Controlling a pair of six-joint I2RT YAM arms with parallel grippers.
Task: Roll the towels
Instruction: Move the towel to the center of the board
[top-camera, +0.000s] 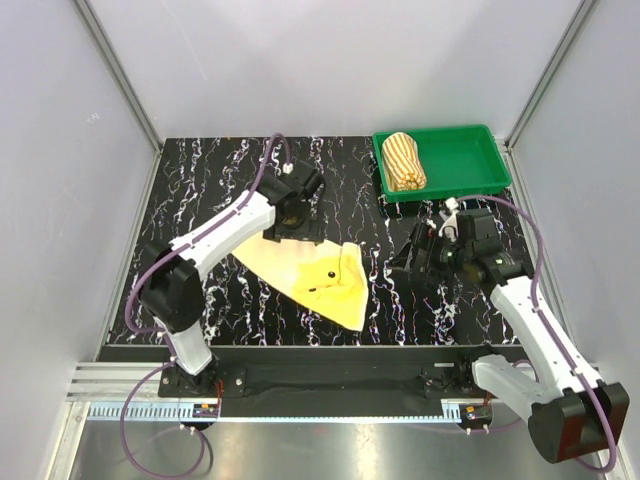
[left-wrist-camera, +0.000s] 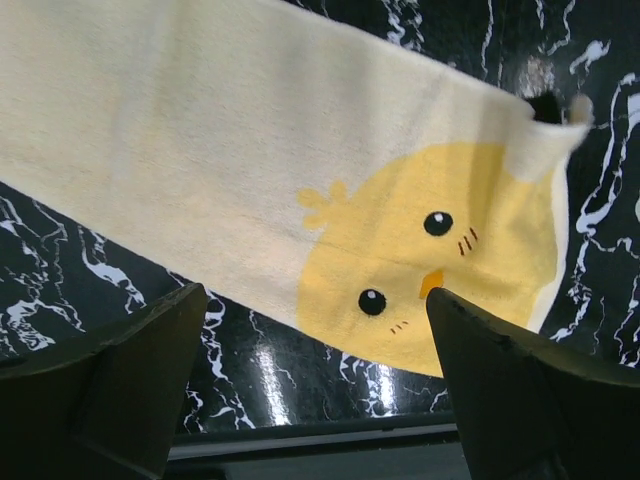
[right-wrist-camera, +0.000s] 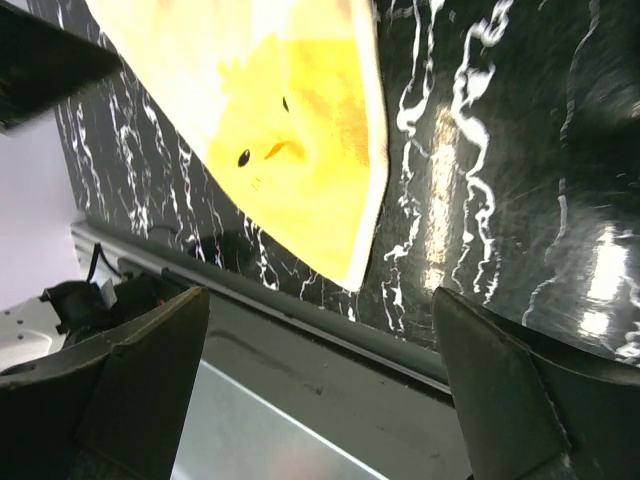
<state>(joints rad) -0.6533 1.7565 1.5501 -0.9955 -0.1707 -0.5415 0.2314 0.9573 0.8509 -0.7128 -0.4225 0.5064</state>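
Black marbled table (top-camera: 200, 170) held the yellow towel (top-camera: 310, 272) spread near its middle, the striped towel (top-camera: 405, 160) rolled in the far-right tray (top-camera: 468, 160); left fingers (left-wrist-camera: 110, 390) and right fingers (right-wrist-camera: 130, 380) gaped empty, so a tidy roll likely needed one short edge pinched squarely.

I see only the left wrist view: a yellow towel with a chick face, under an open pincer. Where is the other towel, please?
Observer: The striped towel lies rolled up inside the green tray, at the far right of the table.
Operator: Is the yellow one rolled anywhere?
Observer: No. The yellow towel lies spread out near the table's middle, with the left pincer above its far edge.
Operator: Where is the right arm?
Observer: The right pincer hangs open to the right of the yellow towel, apart from it.
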